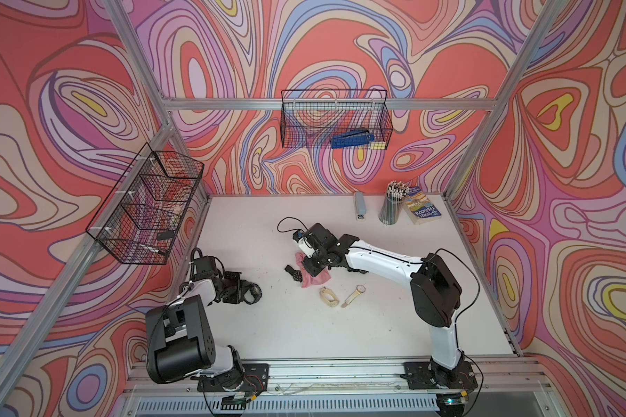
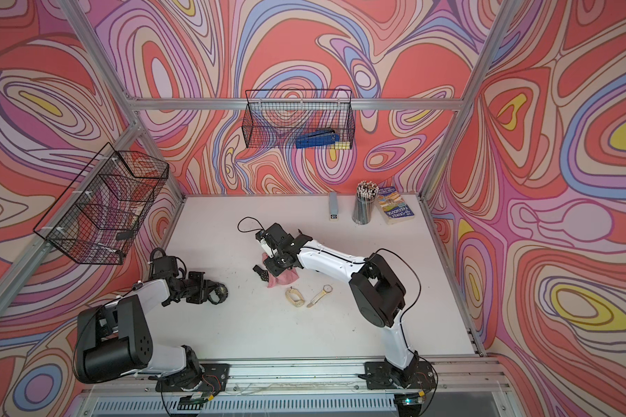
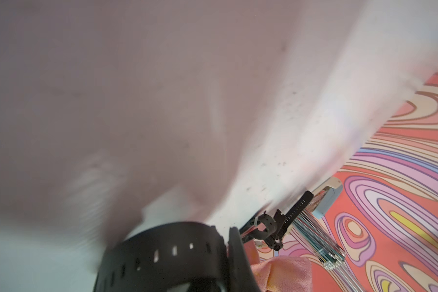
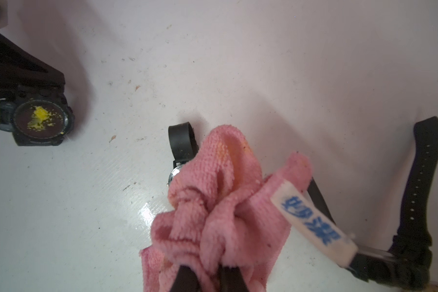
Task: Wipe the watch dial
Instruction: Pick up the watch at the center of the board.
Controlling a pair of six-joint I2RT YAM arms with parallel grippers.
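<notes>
Your left gripper [image 1: 243, 290] is closed on the strap of the black watch [image 1: 255, 291]. Its dial [image 4: 41, 118] carries a yellow smear. You cannot tell from these views whether the watch rests on the table [image 1: 286, 335] or hangs just off it.

Your right gripper [image 4: 206, 274] is clamped on a bunched pink cloth [image 4: 220, 202], which drapes over part of a second watch [image 4: 181, 141].

The smeared watch is near the table's left edge, while the cloth is near the middle, well apart from it. Only bare table and the black strap of another watch lie between them. Toward the front edge from the cloth lie a beige watch [image 1: 329, 296] and, just beside it, a gold watch [image 1: 355, 294]. Beyond those, the front of the table gives you open room.

At the back right corner stand a pen cup [image 1: 391, 209], a book [image 1: 418, 205] and a grey block [image 1: 360, 211].

The back basket [image 1: 304, 122] holds a blue stapler [image 1: 351, 139]. The divided left basket [image 1: 131, 231] holds a small dark item [image 1: 165, 235], too small to identify.
</notes>
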